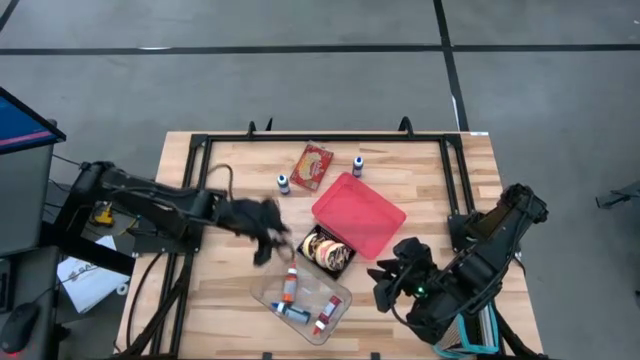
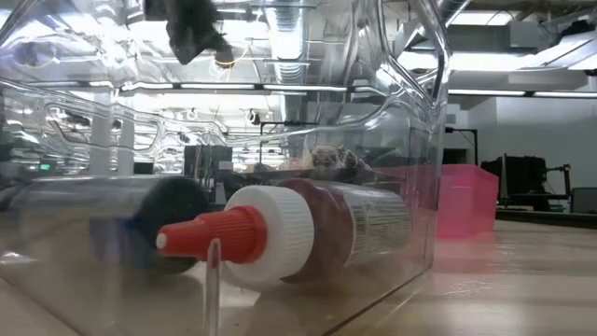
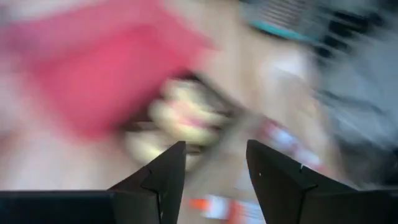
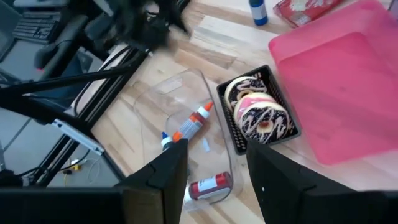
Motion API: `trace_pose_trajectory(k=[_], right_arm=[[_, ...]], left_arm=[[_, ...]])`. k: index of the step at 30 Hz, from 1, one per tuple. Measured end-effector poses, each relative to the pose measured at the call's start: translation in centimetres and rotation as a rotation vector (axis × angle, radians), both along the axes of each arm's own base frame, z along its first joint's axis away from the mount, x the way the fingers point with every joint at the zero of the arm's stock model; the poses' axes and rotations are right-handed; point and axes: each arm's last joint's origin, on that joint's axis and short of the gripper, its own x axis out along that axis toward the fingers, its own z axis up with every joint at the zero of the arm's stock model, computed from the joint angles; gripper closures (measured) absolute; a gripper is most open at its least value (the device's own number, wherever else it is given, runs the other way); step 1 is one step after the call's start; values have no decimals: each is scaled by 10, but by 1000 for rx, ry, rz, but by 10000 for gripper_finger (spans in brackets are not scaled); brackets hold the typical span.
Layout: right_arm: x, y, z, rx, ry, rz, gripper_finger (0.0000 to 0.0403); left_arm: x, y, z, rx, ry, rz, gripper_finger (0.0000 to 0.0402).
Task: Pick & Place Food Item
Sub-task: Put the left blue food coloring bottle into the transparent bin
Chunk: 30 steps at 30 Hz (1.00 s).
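Doughnuts (image 1: 327,249), iced in pink, white and dark chocolate, stand on edge in a small black slatted tray (image 4: 231,127) near the middle of the wooden surface (image 1: 420,185). The tray sits touching the near side of the pink bin (image 1: 360,213) and just beside the clear plastic tub (image 1: 335,315), which holds three bottles, one with an orange nozzle (image 1: 290,285).

The left gripper (image 1: 268,240) hangs above the surface just beside the tray and the tub. Its wrist view shows the jaws apart with nothing between them. The right gripper (image 1: 388,283) waits off the tray's other side, near the pink bin; its jaws also stand apart and empty in its own wrist view.

By their look, the doughnuts would be light, soft and easily crushed, and the icing is likely to smear or stick to the fingers. A pinch on a single doughnut would best come across its thickness, low on the ring where it is plain dough, with gentle pressure. Because they are packed tightly together, working a finger between two looks awkward. The tray seems stiffer and safer to hold: a rim at one short end offers a firm edge, though the load could tip if lifted from one end only.
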Motion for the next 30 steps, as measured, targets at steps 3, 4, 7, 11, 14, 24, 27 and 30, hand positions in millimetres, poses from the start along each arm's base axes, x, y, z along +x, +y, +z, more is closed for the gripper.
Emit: trace_pose_trajectory(k=[3,4,7,11,14,24,27,30], right_arm=[[2,-5,-1,-8,12,-15,246],[3,-7,-1,-12,17,-22,246],[5,-13,-2,-32,38,-39,246],[7,-20,-3,-57,64,-61,246],[8,-24,-3,-70,78,-73,246],[13,-35,-4,-82,94,-109,246],[13,-35,-3,-81,94,-111,246],[13,-37,-3,-82,98,-117,246]], left_arm=[[-12,28,6,30,10,279,239],[-16,37,7,43,25,344,239],[-22,63,9,101,42,462,235],[-18,93,0,152,109,481,203],[-11,114,-14,186,187,506,166],[5,171,-67,43,357,653,112],[13,174,-73,10,333,626,114],[17,173,-78,11,339,614,115]])
